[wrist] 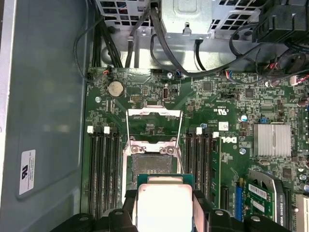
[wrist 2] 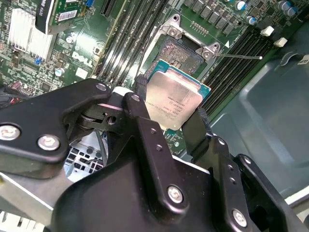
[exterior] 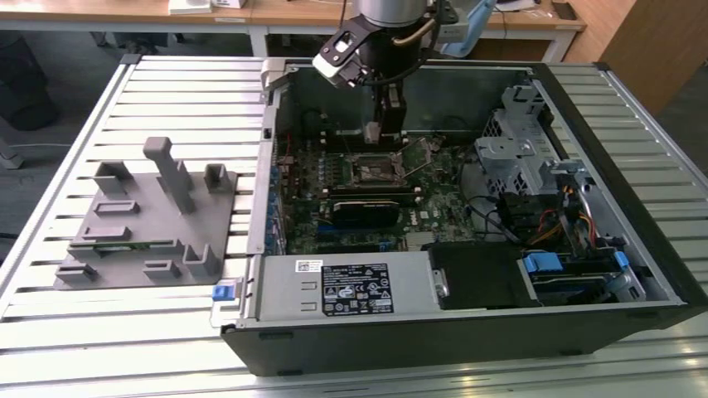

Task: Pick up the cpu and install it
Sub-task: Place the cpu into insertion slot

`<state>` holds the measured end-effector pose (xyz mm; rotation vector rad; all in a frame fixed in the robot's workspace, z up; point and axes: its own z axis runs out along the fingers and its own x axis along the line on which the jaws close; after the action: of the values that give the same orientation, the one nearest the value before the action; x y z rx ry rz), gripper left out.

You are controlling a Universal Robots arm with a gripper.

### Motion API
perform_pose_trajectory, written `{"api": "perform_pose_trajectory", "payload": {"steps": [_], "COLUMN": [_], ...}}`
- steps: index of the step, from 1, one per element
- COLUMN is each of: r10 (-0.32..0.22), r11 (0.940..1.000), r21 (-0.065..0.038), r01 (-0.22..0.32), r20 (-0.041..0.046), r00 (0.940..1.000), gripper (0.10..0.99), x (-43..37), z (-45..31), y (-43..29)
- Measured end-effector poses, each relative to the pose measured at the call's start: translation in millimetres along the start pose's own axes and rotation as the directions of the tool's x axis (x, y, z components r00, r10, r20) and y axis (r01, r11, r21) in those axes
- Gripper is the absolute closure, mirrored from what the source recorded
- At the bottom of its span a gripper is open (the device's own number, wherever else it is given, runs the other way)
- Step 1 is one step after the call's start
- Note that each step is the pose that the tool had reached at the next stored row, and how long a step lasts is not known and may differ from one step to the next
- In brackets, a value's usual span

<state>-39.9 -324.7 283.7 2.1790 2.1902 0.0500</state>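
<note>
My gripper (wrist 2: 170,107) is shut on the cpu (wrist 2: 173,97), a flat square chip with a silver metal top and a green edge, held by two opposite sides between black fingers (wrist 2: 145,121). The first wrist view shows the cpu (wrist: 164,205) hanging just short of the open socket (wrist: 153,166), whose metal load plate (wrist: 153,118) is flipped back. In the exterior view the gripper (exterior: 373,133) hovers inside the open computer case, above the far edge of the socket (exterior: 372,171) on the green motherboard (exterior: 443,207).
A drive cage (exterior: 520,153) and cables stand at the exterior view's right of the socket. Memory slots (wrist: 104,164) flank the socket. A grey fixture plate (exterior: 149,220) with blocks lies outside the case at the exterior view's left. The power supply (exterior: 343,286) sits at the near side.
</note>
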Motion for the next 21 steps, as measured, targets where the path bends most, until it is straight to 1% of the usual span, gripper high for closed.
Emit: {"api": "perform_pose_trajectory", "payload": {"steps": [5, 15, 21], "r10": [0.0, 0.0, 0.0], "r11": [1.0, 1.0, 1.0], "r21": [0.001, 0.003, 0.005], "r01": [0.0, 0.0, 0.0], "r20": [0.0022, 0.0022, 0.0029], "r00": [1.0, 1.0, 1.0], "gripper": [0.545, 0.545, 0.545], "x": [2.4, 5.5, 8.7], "z": [6.8, 18.9, 25.5], "y": [-0.3, -0.9, -1.2]}}
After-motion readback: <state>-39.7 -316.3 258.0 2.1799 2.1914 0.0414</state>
